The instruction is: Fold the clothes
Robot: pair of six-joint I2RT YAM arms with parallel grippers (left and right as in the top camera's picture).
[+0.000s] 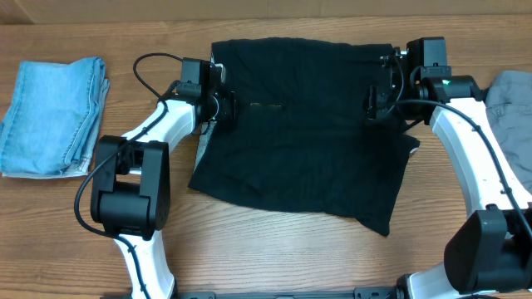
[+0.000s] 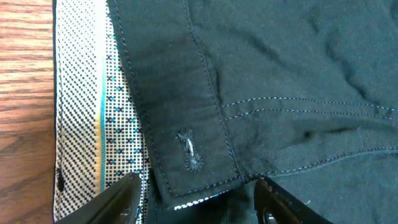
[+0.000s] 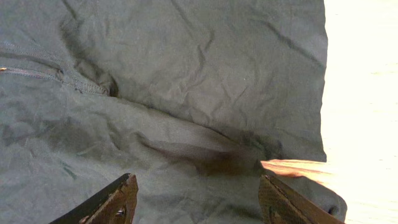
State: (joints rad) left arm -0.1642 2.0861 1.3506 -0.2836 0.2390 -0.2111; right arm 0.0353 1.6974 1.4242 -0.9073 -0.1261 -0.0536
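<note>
The clothes are mainly black shorts (image 1: pixel 303 137) spread flat in the middle of the table. In the left wrist view, the black waistband (image 2: pixel 180 118) has a buttonhole and a pale patterned inner lining (image 2: pixel 81 124) beside it. My left gripper (image 1: pixel 224 106) (image 2: pixel 199 180) is at the shorts' left edge, its jaws apart on either side of the waistband corner. My right gripper (image 1: pixel 374 104) (image 3: pixel 198 180) hovers open over wrinkled black fabric (image 3: pixel 186 81) near the right edge, with nothing held.
Folded light-blue denim (image 1: pixel 54 116) lies at the far left of the wooden table (image 1: pixel 274 249). A grey garment (image 1: pixel 511 104) lies at the far right, partly under my right arm. Both arm bases stand at the table's front edge.
</note>
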